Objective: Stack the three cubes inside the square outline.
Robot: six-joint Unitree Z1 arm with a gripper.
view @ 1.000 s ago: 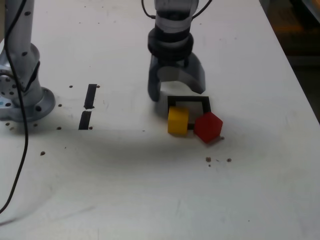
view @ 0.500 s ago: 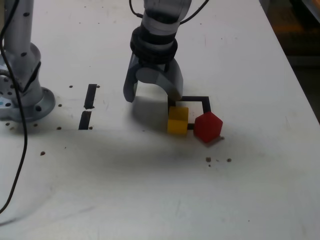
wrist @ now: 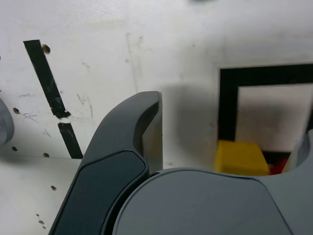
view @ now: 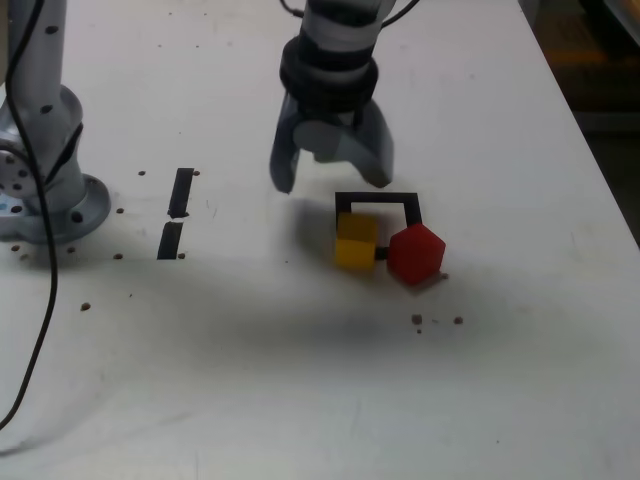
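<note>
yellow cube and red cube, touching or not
Cannot tell. The exterior view shows the yellow cube beside the red cube with a dark sliver between, either tape or shadow.

A robotics lab or test bench, judging by what is laid out. A plain white worktop [view: 300, 380] fills nearly the whole exterior view, scuffed and dotted with small dark specks and screw holes. A grey robot arm base [view: 45, 170] is bolted to it at the exterior view's left, with a black cable [view: 45, 300] trailing down across the surface. Black tape marks the surface: two short tape strips [view: 177, 212] and a square outline [view: 385, 215], the sort of markings used to set up repeatable trials. Small coloured blocks, a yellow cube [view: 355, 242] and a red cube [view: 415, 254], serve as test objects. Beyond the worktop's far edge the background is dark and indistinct.
</note>
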